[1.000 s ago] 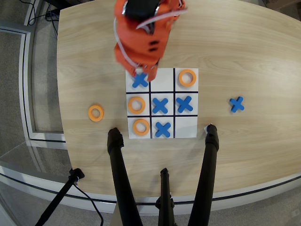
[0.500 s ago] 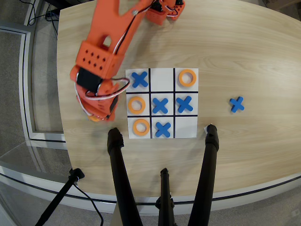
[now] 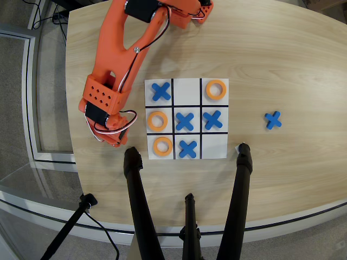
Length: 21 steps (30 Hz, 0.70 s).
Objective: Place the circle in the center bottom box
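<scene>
The fingers (image 3: pixel 112 140) sit low over the counter (image 3: pixel 282 65) just left of the board (image 3: pixel 186 119) in the overhead view, hidden beneath the orange wrist housing, so their spread and whatever they touch cannot be told. The loose circle that lay left of the board a second ago is now covered by that housing and cannot be seen.

The orange arm (image 3: pixel 122 49) runs from its base at the counter's top edge down and leftward to the wrist.

On the board, three orange rings lie in cells: top right (image 3: pixel 216 90), middle left (image 3: pixel 157 121) and bottom left (image 3: pixel 162 145). Blue X pieces fill the top left (image 3: pixel 161 91), centre (image 3: pixel 185 121), middle right (image 3: pixel 213 119) and the middle cell of the near row (image 3: pixel 187 148). The top middle cell (image 3: pixel 187 91) and bottom right cell (image 3: pixel 214 146) are bare. A spare blue X (image 3: pixel 273 119) lies well right of the board.

Black tripod legs (image 3: pixel 138 206) cross the lower picture, with grey floor beyond.

Half a second ago the wrist stood slightly higher and closer to the board; a second ago the arm hung over the top left cell.
</scene>
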Motion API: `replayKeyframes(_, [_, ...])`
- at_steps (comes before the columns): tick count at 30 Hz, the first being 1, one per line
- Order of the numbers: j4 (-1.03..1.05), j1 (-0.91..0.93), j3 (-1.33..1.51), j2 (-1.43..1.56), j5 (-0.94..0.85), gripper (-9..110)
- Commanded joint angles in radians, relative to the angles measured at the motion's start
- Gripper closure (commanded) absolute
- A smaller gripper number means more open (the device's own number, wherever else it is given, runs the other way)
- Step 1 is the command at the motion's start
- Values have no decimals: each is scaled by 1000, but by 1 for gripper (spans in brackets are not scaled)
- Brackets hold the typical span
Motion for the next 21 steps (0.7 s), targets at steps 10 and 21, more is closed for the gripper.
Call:
replayKeyframes(10, [-80, 17, -89, -104, -25, 86])
replayKeyframes(21, [-95, 35, -91, -170, -38, 86])
